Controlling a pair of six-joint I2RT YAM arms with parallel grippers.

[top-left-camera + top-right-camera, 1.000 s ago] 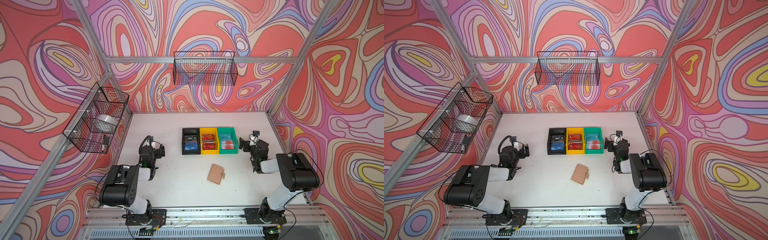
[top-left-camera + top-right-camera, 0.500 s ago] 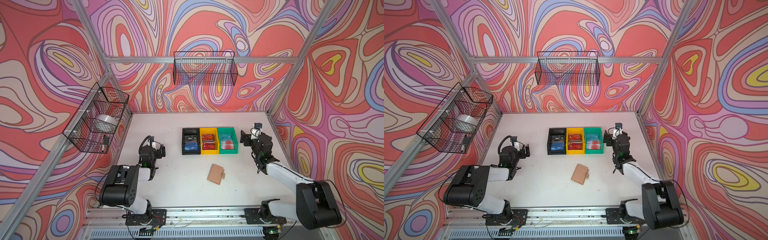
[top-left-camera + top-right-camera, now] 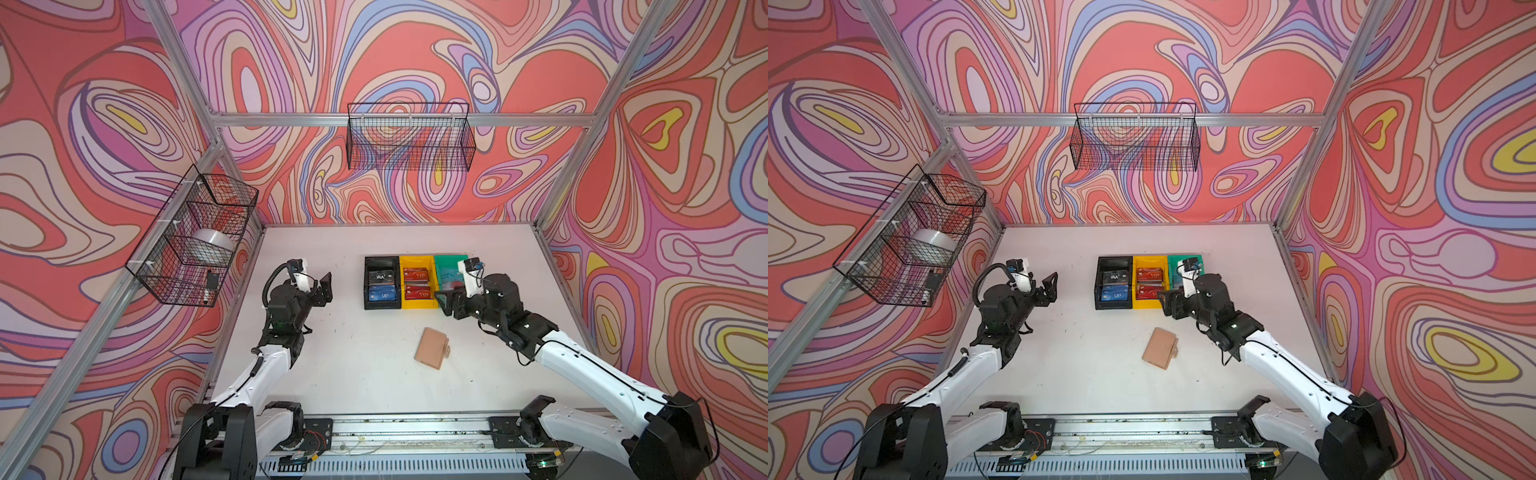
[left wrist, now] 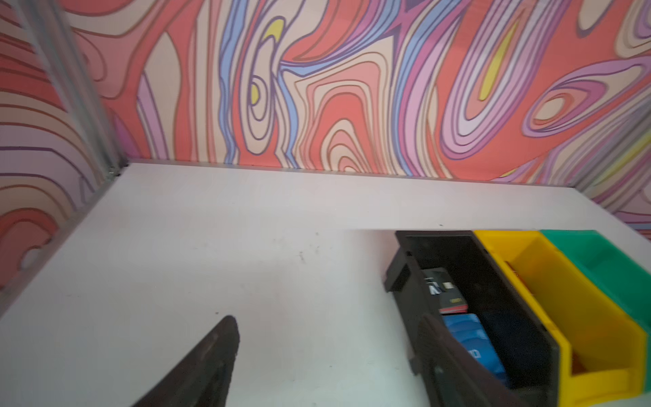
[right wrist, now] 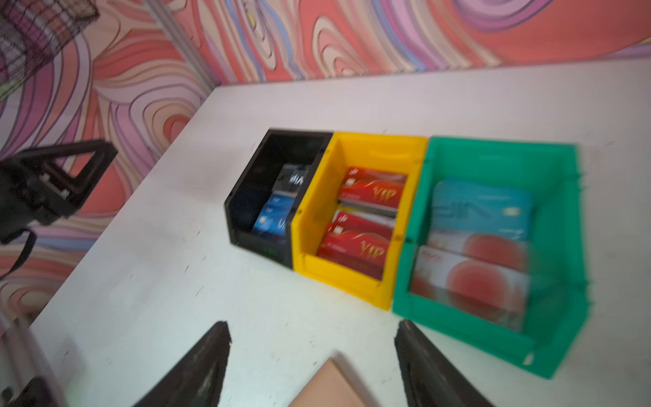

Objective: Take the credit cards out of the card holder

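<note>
Reach from rest is underway: left gripper and right gripper parted, empty, the right nearing the shut card holder

The white-and-black left arm rises from its base at seven o'clock in both top views. Its black two-finger left gripper points toward two o'clock, jaws apart and empty. The white-and-black right arm stretches from five o'clock toward ten. Its black right gripper tilts downward, jaws likewise parted and empty.
</note>
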